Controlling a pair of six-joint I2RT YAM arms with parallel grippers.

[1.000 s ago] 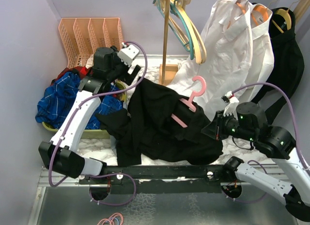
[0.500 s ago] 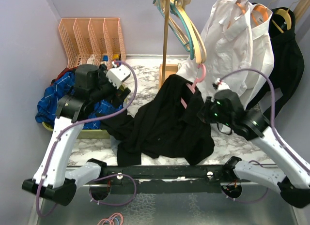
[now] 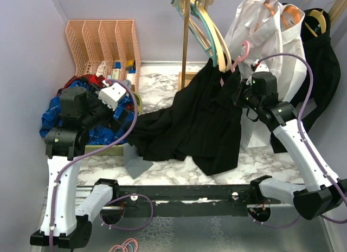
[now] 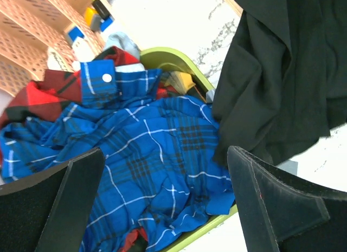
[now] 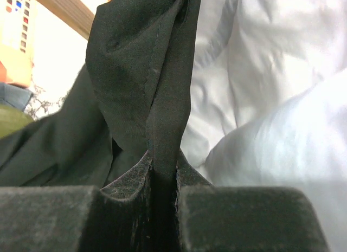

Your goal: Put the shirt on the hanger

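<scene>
The right gripper [image 5: 162, 189] is squeezed shut on a fold of the black shirt [image 3: 200, 122]; the cloth is pinched tight between its two pads and goes up from them, in front of the white shirt [image 5: 271, 73]. The black shirt, with the pink hanger [image 3: 244, 47] in it, hangs from the right gripper; its bottom spreads on the table [image 3: 162, 84]. The left gripper [image 4: 165, 203] is wide open and holds nothing; it is over the blue plaid cloth [image 4: 135, 154] in the green basket [image 4: 168, 59]; the black shirt's edge is just beside one finger [image 4: 276, 203], not between the two.
</scene>
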